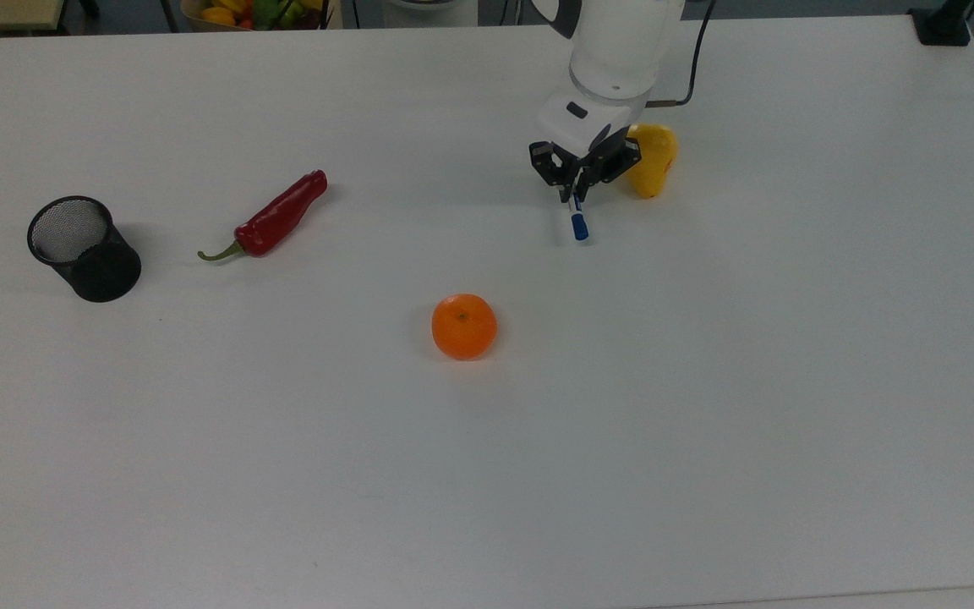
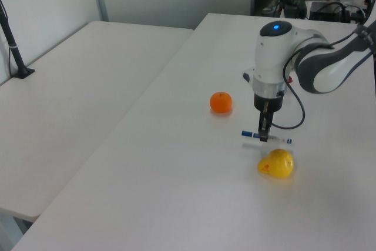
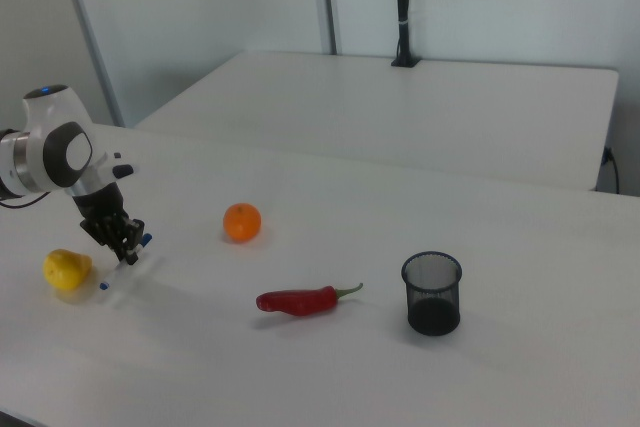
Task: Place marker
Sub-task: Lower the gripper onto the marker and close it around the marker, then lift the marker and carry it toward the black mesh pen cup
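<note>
The marker (image 1: 577, 227) is a slim white pen with a blue cap. My gripper (image 1: 576, 194) is shut on its middle and holds it level, a little above the white table (image 1: 707, 381). In the left view the marker (image 2: 249, 134) sticks out on both sides of the gripper (image 2: 264, 136). From the right view the marker (image 3: 110, 278) hangs slanted in the gripper (image 3: 125, 252), with its shadow on the table beneath.
A yellow fruit (image 1: 653, 157) lies just beside the gripper, to the top view's right. An orange (image 1: 463, 326) sits mid-table. A red pepper (image 1: 276, 218) and a black mesh cup (image 1: 85, 249) stand at the top view's left.
</note>
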Controlling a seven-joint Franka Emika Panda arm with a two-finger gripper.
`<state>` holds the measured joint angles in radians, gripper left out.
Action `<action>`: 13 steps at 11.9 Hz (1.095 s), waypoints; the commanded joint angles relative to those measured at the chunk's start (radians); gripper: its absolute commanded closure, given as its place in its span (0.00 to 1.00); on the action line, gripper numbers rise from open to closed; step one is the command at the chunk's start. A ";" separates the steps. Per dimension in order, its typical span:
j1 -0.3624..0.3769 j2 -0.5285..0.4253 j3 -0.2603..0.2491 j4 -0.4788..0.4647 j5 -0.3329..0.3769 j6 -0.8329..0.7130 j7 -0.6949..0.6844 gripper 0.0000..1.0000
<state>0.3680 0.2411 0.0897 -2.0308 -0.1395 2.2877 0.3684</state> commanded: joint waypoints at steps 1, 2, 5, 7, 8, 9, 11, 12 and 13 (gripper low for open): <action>-0.036 -0.130 -0.007 0.001 0.006 -0.121 0.012 1.00; -0.047 -0.167 -0.024 0.004 0.024 -0.141 0.012 1.00; -0.050 -0.194 -0.083 0.107 0.058 -0.252 -0.009 1.00; -0.055 -0.209 -0.141 0.190 0.124 -0.359 -0.112 1.00; -0.057 -0.213 -0.174 0.242 0.144 -0.413 -0.143 1.00; -0.061 -0.217 -0.201 0.282 0.158 -0.454 -0.170 1.00; -0.061 -0.229 -0.257 0.328 0.178 -0.494 -0.236 1.00; -0.061 -0.232 -0.281 0.337 0.189 -0.511 -0.273 1.00; -0.064 -0.247 -0.313 0.340 0.193 -0.528 -0.328 1.00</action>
<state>0.3016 0.0201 -0.1616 -1.7139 0.0199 1.8159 0.1513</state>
